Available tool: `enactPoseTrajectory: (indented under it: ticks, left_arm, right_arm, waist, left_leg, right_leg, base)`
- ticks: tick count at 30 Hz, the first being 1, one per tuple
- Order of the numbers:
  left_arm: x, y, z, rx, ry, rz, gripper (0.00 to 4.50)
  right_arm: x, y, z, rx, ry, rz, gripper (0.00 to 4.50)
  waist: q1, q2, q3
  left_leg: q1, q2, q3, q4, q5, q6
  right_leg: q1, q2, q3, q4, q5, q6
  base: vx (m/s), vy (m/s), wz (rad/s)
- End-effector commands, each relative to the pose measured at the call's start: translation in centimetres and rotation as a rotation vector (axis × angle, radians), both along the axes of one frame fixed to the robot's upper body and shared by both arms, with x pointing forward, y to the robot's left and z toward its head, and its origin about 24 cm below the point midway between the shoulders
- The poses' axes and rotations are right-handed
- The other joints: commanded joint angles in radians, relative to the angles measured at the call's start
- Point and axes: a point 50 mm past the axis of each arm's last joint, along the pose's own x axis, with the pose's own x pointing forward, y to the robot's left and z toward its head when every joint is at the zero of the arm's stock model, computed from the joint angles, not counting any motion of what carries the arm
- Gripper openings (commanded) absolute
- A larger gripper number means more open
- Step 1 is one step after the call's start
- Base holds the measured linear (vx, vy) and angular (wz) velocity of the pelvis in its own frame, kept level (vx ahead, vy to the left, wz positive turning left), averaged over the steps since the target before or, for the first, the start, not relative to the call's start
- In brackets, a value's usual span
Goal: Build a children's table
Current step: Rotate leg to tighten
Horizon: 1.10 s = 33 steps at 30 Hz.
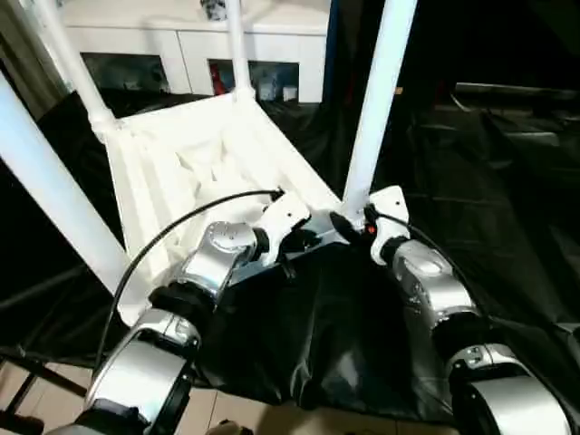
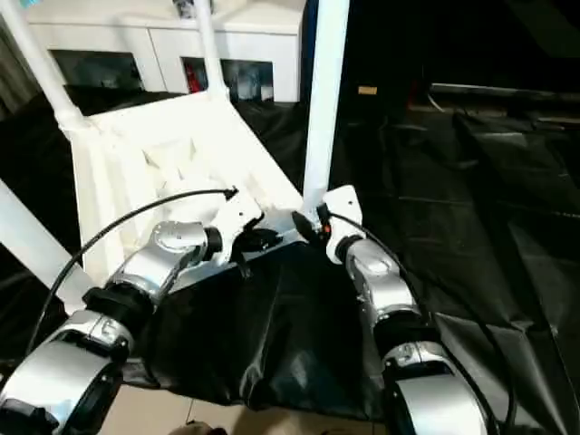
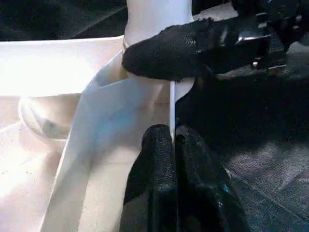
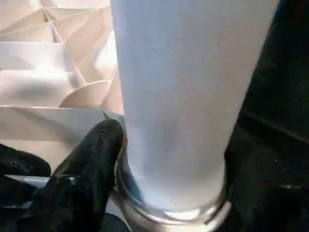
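Left wrist view gives you the clearest read: the left end effector [image 3: 173, 137] is clenched on the thin rim [image 3: 172, 104] of the children's table [image 1: 181, 163], which lies upside down on the black sheet [image 1: 299, 326] with its ribs facing up. Just beyond that pinch stands the near leg [image 1: 376, 100], upright in its corner socket [image 4: 169, 212]. The right end effector [image 1: 353, 227] lies against the base of this leg, but you cannot tell whether it is clamped there or loose.

Your main risk is judging the leg seated when it is not; if it is only partly home, any sideways pull from the right end effector could tilt it or lever it out. The rim pinch is narrow, so a twist could let the plastic slip free and the whole table slide on the slick sheet. Two of the other legs [image 1: 237, 45] stand well beyond both end effectors, the third beside the left arm; a jolt could rock them too.

Right wrist view shows you the joint between leg and socket close up, which the head views hide behind the forearms. Head views give you all four legs and the leg's lean, which neither wrist camera shows.
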Motion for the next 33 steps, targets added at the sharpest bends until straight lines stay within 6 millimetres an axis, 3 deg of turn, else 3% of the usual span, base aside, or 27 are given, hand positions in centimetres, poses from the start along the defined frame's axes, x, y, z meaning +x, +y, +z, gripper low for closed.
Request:
enactPoseTrajectory:
  ticks: [1,8,12,14,19,25,27,33]
  left_arm:
    - [0.0,-1.3,1.8,-0.077,-0.052,-0.074,0.00]
    - [-0.5,0.0,2.2,-0.108,-0.029,-0.188,0.00]
    - [-1.0,1.4,2.3,-0.084,-0.001,-0.298,0.00]
    - [-1.1,1.6,2.3,-0.079,0.005,-0.313,0.00]
    - [-1.7,3.2,2.2,-0.037,0.070,-0.398,0.00]
    - [-2.0,3.8,2.2,-0.027,0.105,-0.434,0.00]
    - [-2.0,3.9,2.2,-0.026,0.113,-0.441,0.00]
    - [-2.0,4.0,2.4,-0.027,0.113,-0.448,0.00]
  right_arm:
    - [-0.3,0.9,-0.3,-0.051,0.012,0.091,3.64]
    - [-1.5,-0.5,0.1,-0.081,-0.002,0.351,3.64]
    - [-3.2,-1.5,0.3,-0.084,0.019,0.568,3.64]
    - [-3.4,-1.6,0.3,-0.085,0.028,0.598,3.64]
    - [-5.1,-2.5,0.0,-0.123,0.092,0.782,3.64]
    - [-5.6,-2.8,0.0,-0.115,0.136,0.847,3.38]
    - [-5.6,-2.9,0.0,-0.116,0.141,0.851,3.03]
    - [-5.7,-2.9,0.1,-0.123,0.146,0.863,2.69]
  waist:
    - [0.004,-0.017,-0.074]
    - [0.022,-0.015,-0.074]
    - [0.031,-0.016,-0.072]
    - [0.037,-0.014,-0.073]
    - [0.046,-0.013,-0.071]
    - [0.053,-0.013,-0.073]
    - [0.057,-0.013,-0.073]
    - [0.061,-0.014,-0.074]
  left_leg:
    - [0.017,0.045,-0.021,-0.068,-0.166,0.084]
    - [0.014,0.048,-0.018,-0.062,-0.136,0.120]
    - [0.016,0.050,-0.018,-0.062,-0.162,0.119]
    - [0.017,0.053,-0.020,-0.063,-0.166,0.118]
    - [0.021,0.055,-0.020,-0.067,-0.186,0.096]
    - [0.021,0.055,-0.020,-0.066,-0.174,0.094]
    - [0.022,0.055,-0.020,-0.066,-0.172,0.092]
    - [0.021,0.054,-0.021,-0.065,-0.161,0.089]
  right_leg:
    - [0.053,-0.064,0.040,-0.061,-0.120,-0.265]
    - [0.053,-0.065,0.039,-0.053,-0.087,-0.277]
    - [0.053,-0.065,0.039,-0.057,-0.126,-0.271]
    - [0.052,-0.066,0.039,-0.056,-0.130,-0.270]
    - [0.048,-0.065,0.041,-0.058,-0.159,-0.269]
    - [0.048,-0.067,0.041,-0.056,-0.147,-0.274]
    - [0.047,-0.067,0.042,-0.056,-0.148,-0.273]
    - [0.048,-0.068,0.041,-0.054,-0.143,-0.270]
  base:
    - [0.000,0.000,0.00]
    - [0.000,0.000,0.00]
    - [0.000,0.000,0.00]
    - [0.000,0.000,0.00]
    - [0.000,0.000,0.00]
    - [0.000,0.000,0.00]
    - [0.000,0.000,0.00]
    - [0.000,0.000,0.00]
